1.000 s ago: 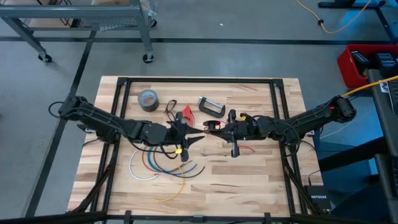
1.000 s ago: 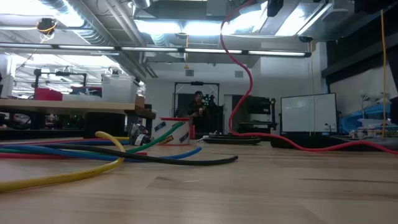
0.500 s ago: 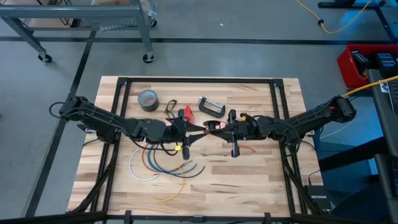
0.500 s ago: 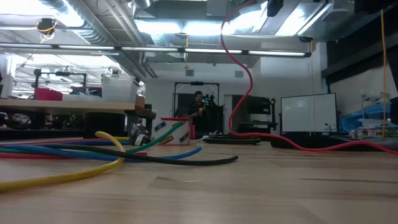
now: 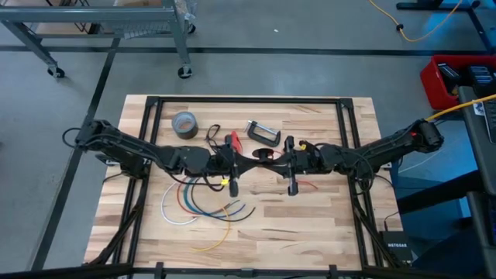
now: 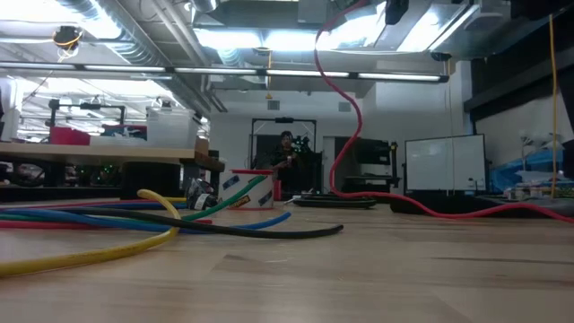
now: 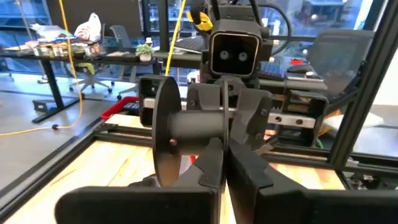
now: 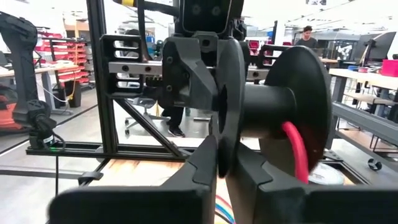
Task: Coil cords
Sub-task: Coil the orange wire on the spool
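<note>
On the pale wooden slatted table [image 5: 310, 225] a grey tape roll [image 5: 184, 123] lies near the far left, a black metal C-clamp [image 5: 263, 133] sits to its right, and a fanned bundle of white, red, blue, green and yellow wires [image 5: 203, 206] spreads nearer the front.

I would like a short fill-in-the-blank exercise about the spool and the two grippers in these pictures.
1. The left gripper and the right gripper both clamp the black ____ at the table's middle.
2. The thin wire joined to its core is ____ in colour.
3. The grey tape roll lies nearer the ____ arm.
4. The fanned coloured wires lie ____ on the table.

Missing words: spool; red; left; loose
</note>
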You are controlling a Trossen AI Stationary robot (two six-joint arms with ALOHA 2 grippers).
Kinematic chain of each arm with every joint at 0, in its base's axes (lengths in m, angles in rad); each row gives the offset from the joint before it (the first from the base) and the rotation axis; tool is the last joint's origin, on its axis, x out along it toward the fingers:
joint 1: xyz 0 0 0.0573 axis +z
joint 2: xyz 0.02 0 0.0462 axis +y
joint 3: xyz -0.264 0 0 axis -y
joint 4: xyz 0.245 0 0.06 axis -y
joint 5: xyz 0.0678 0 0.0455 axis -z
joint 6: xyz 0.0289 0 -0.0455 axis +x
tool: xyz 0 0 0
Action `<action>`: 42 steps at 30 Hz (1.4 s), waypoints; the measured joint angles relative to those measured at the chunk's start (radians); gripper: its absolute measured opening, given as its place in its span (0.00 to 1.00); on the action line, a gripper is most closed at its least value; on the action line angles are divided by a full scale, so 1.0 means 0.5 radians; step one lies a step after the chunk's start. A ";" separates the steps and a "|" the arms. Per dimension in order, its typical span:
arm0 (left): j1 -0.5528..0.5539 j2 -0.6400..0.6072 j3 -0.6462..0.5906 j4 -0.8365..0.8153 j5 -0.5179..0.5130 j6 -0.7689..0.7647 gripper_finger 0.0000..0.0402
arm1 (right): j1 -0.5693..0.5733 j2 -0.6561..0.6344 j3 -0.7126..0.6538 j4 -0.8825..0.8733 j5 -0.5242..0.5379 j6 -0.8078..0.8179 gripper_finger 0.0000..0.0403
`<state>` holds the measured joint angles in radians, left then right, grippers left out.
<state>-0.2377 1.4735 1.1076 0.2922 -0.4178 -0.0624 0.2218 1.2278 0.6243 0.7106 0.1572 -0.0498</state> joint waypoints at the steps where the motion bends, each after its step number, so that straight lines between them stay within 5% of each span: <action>1: -0.004 -0.029 0.000 -0.044 -0.018 0.000 0.01 | 0.000 -0.002 0.001 0.000 0.000 0.001 0.09; 11: -0.084 -0.381 0.000 -0.616 -0.177 -0.124 0.00 | 0.001 -0.274 0.002 -0.195 0.034 -0.021 0.12; 25: -0.157 -0.702 0.000 -1.022 0.874 0.160 0.00 | 0.001 -0.372 0.003 -0.461 0.119 -0.014 0.13; 33: -0.128 -0.680 0.000 -1.063 0.920 0.075 0.00 | 0.001 -0.272 0.003 -0.453 0.098 0.095 0.13; 42: -0.005 -0.474 0.001 -1.022 0.918 -0.003 0.00 | 0.001 0.020 0.094 0.025 0.006 0.089 0.13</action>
<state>-0.2400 1.2367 1.1080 -0.2188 0.0410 -0.0638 0.2222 1.2377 0.6712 0.7233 0.1600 -0.0055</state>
